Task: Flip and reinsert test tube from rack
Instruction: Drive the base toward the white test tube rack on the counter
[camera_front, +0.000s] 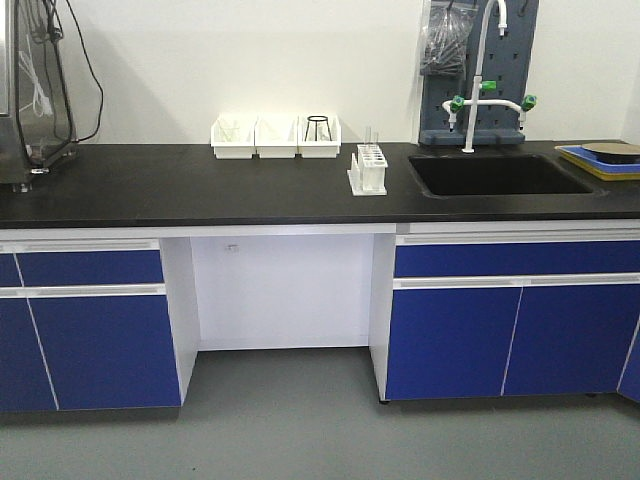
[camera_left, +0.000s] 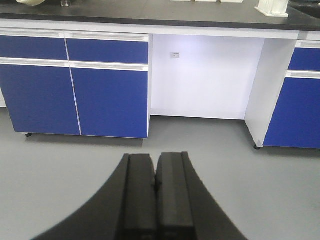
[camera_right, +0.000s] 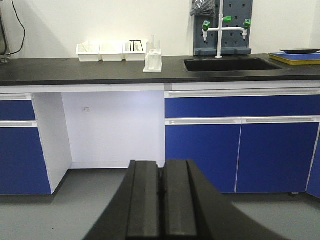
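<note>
The white rack (camera_front: 367, 171) stands on the black counter just left of the sink, with a slim clear test tube (camera_front: 368, 140) rising from it. The right wrist view shows the rack (camera_right: 153, 62) and test tube (camera_right: 152, 43) far off on the counter; the left wrist view catches only the rack's base (camera_left: 272, 8) at the top edge. My left gripper (camera_left: 155, 160) is shut on nothing, high over the grey floor. My right gripper (camera_right: 161, 167) is likewise shut and empty, in front of the counter. Neither gripper shows in the front view.
Three white open-front bins (camera_front: 276, 136) sit at the counter's back, one holding a black wire stand (camera_front: 317, 127). A black sink (camera_front: 495, 174) with a tap (camera_front: 480, 75) lies right of the rack. A blue and yellow tray (camera_front: 600, 158) is far right. Blue cabinets (camera_front: 95, 330) flank a knee gap.
</note>
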